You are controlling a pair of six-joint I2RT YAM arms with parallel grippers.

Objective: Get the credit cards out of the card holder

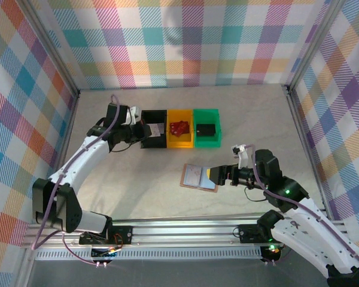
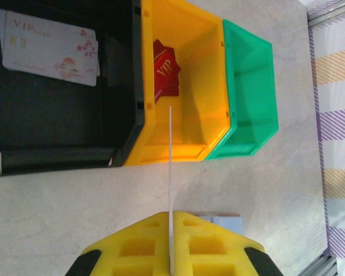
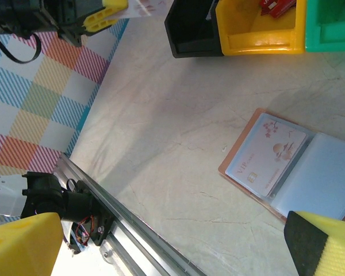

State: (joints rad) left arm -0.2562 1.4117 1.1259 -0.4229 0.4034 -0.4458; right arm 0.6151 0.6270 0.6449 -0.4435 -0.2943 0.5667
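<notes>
My fingers [image 2: 132,247] are matt plastic. The bench [image 2: 75,201] is smooth like stone. The yellow bin [image 2: 213,75] is shiny plastic, the card holder [image 3: 328,172] leathery.

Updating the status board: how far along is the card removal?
Done: a VIP card lies in the black bin. In hand: left pincer shut on an edge-on card by the bins. Left: one card sits in the open card holder; right pincer open by it.

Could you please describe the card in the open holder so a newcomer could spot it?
In front of the three bins, the tan card holder lies open. The pale, blossom-printed credit card sits on its half farther from the right claw; the neighbouring half is bare blue-grey.
</notes>
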